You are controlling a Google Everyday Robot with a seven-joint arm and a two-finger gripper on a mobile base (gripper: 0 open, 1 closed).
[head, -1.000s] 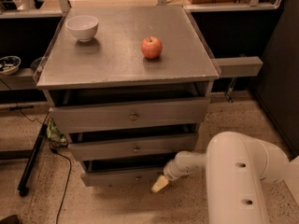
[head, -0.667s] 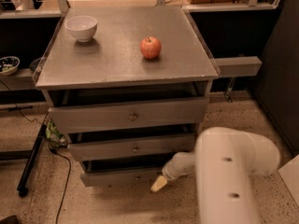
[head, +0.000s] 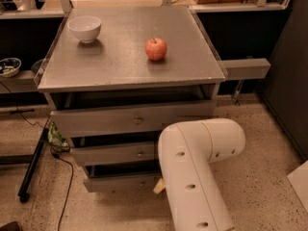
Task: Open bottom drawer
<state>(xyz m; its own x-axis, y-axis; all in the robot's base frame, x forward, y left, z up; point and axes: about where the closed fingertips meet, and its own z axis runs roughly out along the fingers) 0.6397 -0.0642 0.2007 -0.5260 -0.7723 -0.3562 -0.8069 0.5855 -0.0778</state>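
Bottom drawer (head: pixel 115 183): lowest of three, near the floor; long axis left-right, knob (head: pixel 142 182) facing us.
Gripper (head: pixel 159 187): at its right front, mostly behind our arm (head: pixel 192 177); grip state we cannot tell.
Bowl (head: pixel 84 28): on the cabinet top (head: pixel 120 66), apple (head: pixel 156 49) outside it.

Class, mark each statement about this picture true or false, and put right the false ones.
1. An apple lies on the cabinet top. True.
2. The apple sits inside the bowl. False: the bowl stands apart from it, at the back corner of the top.
3. The gripper hovers over the bowl. False: it is low down at the bottom drawer, beside the drawer's knob and mostly hidden behind the arm.
4. The bottom drawer has a small round knob on its front. True.
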